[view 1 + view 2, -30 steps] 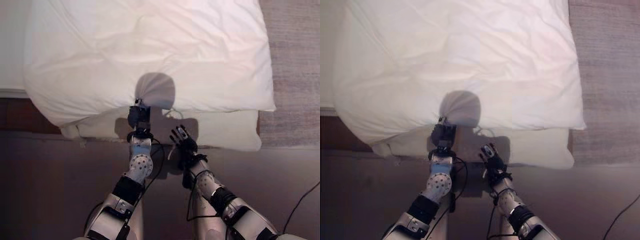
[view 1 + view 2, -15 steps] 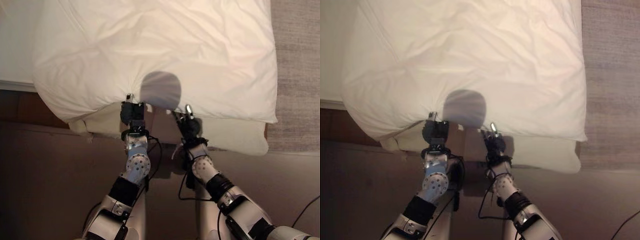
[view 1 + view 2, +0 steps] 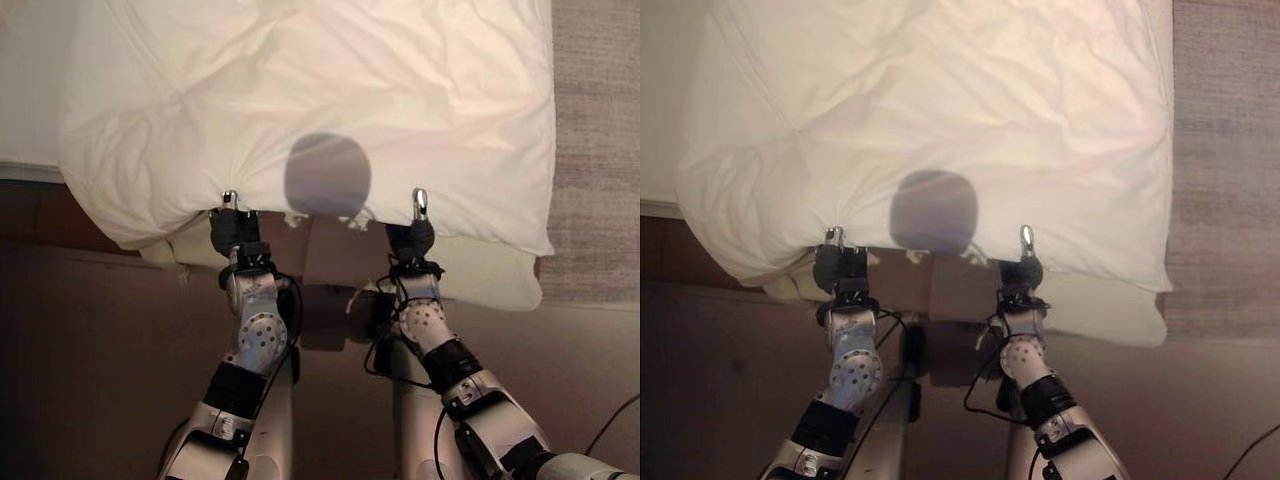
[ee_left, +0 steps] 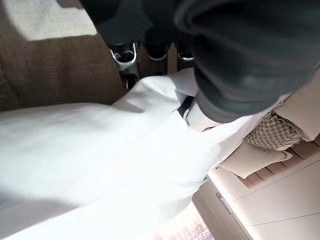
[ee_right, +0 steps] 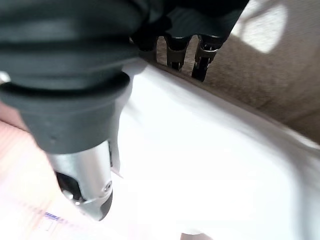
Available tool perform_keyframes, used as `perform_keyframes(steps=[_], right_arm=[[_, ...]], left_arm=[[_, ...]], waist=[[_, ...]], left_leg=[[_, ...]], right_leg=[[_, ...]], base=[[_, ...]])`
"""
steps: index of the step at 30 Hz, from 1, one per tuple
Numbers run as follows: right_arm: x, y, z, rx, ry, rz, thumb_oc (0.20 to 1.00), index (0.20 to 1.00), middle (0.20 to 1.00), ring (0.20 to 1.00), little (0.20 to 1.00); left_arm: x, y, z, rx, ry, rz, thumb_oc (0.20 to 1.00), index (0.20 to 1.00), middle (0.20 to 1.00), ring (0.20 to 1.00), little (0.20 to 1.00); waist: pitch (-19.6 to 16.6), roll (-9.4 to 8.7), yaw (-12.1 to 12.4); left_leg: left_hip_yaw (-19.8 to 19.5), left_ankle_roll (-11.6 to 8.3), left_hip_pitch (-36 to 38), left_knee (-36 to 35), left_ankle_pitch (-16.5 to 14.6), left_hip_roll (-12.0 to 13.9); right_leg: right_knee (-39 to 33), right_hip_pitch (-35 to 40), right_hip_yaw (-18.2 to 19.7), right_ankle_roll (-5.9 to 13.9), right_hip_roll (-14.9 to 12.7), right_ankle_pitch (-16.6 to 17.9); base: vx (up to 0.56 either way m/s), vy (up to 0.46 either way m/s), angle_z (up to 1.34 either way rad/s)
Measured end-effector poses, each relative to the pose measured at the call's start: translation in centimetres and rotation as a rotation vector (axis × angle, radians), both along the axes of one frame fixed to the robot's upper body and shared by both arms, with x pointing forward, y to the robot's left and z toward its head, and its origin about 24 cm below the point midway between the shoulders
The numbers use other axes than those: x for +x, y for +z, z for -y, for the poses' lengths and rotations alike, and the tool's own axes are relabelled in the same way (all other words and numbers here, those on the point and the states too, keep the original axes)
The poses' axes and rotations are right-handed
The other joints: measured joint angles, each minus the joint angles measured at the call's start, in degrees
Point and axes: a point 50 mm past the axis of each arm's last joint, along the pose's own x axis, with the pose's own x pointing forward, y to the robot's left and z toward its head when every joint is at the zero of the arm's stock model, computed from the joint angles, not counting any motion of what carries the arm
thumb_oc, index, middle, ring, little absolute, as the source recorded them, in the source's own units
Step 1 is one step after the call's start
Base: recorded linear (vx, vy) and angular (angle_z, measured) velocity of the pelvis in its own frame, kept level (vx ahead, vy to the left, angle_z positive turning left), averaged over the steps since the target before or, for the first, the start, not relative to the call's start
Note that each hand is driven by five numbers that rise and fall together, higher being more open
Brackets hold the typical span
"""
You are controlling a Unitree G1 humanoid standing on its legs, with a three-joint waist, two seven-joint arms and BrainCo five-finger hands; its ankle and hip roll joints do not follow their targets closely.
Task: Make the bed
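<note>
Now both hands, left hand (image 3: 232, 228) pinching and right hand (image 3: 412, 232) still open, are at the near hem of the white duvet (image 3: 320, 110), spaced along it; duvet extends far from them over the bed (image 3: 20, 80).

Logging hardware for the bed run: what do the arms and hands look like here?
Both arms are silver-grey with black bands and a perforated round joint cap near the wrist. The left hand and right hand wear dark ribbed covers, dark fingers silver-tipped. Thin black cables loop beside the forearms.
</note>
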Motion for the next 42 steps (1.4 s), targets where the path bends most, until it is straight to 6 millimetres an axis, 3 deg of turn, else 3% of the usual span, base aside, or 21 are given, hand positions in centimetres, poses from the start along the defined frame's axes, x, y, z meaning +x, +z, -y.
perform_keyframes(steps=[5, 10, 23, 24, 25, 34, 35, 36, 37, 42], right_arm=[[0.4, -0.2, 2.2, 0.022, -0.106, -0.078, 1.000, 1.000, 1.000, 1.000, 1.000], [0.8, -0.6, 6.4, -0.020, -0.247, -0.156, 1.000, 1.000, 1.000, 1.000, 1.000], [0.9, 0.3, 9.1, 0.037, -0.354, -0.187, 1.000, 1.000, 1.000, 1.000, 1.000], [0.9, 0.3, 9.2, 0.027, -0.359, -0.186, 0.454, 0.454, 0.454, 0.454, 0.454], [0.9, 0.4, 9.4, 0.015, -0.364, -0.182, 0.200, 0.200, 0.200, 0.200, 0.200], [0.8, 1.5, 9.2, 0.007, -0.346, -0.116, 0.200, 0.200, 0.200, 0.200, 0.200], [0.7, 1.8, 9.1, 0.009, -0.343, -0.100, 0.200, 0.200, 0.200, 0.200, 0.200], [0.6, 2.2, 9.0, 0.011, -0.338, -0.077, 0.200, 0.200, 0.200, 0.200, 0.200], [0.5, 2.5, 9.0, 0.016, -0.337, -0.061, 0.200, 0.200, 0.200, 0.200, 0.200], [-0.5, 4.3, 8.7, 0.032, -0.348, 0.051, 0.200, 0.200, 0.200, 0.200, 0.200]], left_arm=[[-0.1, 0.2, -0.5, 0.011, 0.041, -0.018, 0.200, 0.200, 0.200, 0.200, 0.200], [-0.1, 0.6, -2.0, 0.006, 0.123, -0.025, 0.200, 0.200, 0.200, 0.200, 0.200], [-0.1, 1.3, -3.9, 0.026, 0.212, -0.032, 0.200, 0.200, 0.200, 0.200, 0.200], [-0.1, 1.4, -4.1, 0.024, 0.220, -0.032, 0.200, 0.200, 0.200, 0.200, 0.200], [-0.1, 1.5, -4.3, 0.024, 0.225, -0.030, 0.200, 0.200, 0.200, 0.200, 0.200], [-0.2, 1.2, -4.4, 0.024, 0.227, -0.031, 0.200, 0.200, 0.200, 0.200, 0.200], [-0.2, 1.2, -4.5, 0.024, 0.229, -0.028, 0.253, 0.253, 0.253, 0.253, 0.253], [-0.3, 1.3, -4.6, 0.023, 0.235, -0.025, 0.922, 0.922, 0.922, 0.922, 0.922], [-0.4, 1.1, -4.7, 0.025, 0.236, -0.028, 1.000, 1.000, 1.000, 1.000, 1.000], [-0.9, 0.1, -5.9, 0.013, 0.264, -0.037, 1.000, 1.000, 1.000, 1.000, 1.000]], waist=[[-0.05, 0.30, -0.05], [-0.07, 0.35, -0.13], [-0.18, 0.51, -0.15], [-0.18, 0.51, -0.17], [-0.18, 0.51, -0.14], [-0.19, 0.52, -0.15], [-0.23, 0.59, -0.14], [-0.23, 0.61, -0.14], [-0.23, 0.66, -0.08], [-0.28, 0.74, -0.06]], left_leg=[[0.24, -0.02, 0.02, -0.17, 0.01, 0.21], [0.28, -0.03, 0.01, -0.32, 0.02, 0.27], [1.19, -0.04, -1.49, 0.13, 0.02, 0.40], [1.45, -0.03, -1.48, 0.20, 0.02, 0.47], [1.58, -0.02, -1.43, 0.25, 0.01, 0.47], [1.92, 0.00, -1.63, 0.71, 0.00, 0.48], [1.91, 0.00, -1.89, 0.73, 0.00, 0.47], [1.93, -0.01, -2.23, 0.79, 0.00, 0.48], [1.95, -0.01, -2.28, 0.77, 0.01, 0.48], [1.96, 0.00, -2.17, 0.65, 0.00, 0.39]], right_leg=[[0.04, -0.21, 0.13, -0.04, 0.14, -0.02], [-0.05, -0.26, 0.11, -0.05, 0.18, -0.03], [0.30, -1.99, 0.65, -0.17, 0.26, 0.12], [0.31, -2.00, 0.73, -0.17, 0.27, 0.12], [0.36, -2.00, 0.85, -0.18, 0.27, 0.13], [0.85, -2.46, 1.34, -0.22, 0.31, 0.16], [0.88, -2.71, 1.34, -0.22, 0.31, 0.16], [0.90, -3.04, 1.37, -0.25, 0.31, 0.19], [0.91, -3.12, 1.38, -0.28, 0.32, 0.29], [0.87, -3.09, 1.42, -0.28, 0.28, 0.28]], base=[[0.01, 0.001, -0.02], [0.00, 0.000, 0.00], [0.00, 0.000, -0.01], [0.00, 0.000, 0.00], [0.00, 0.000, 0.00], [0.00, 0.000, 0.00], [0.00, 0.000, 0.00], [0.00, 0.000, 0.00], [0.00, 0.000, 0.00], [0.00, 0.000, 0.00]])
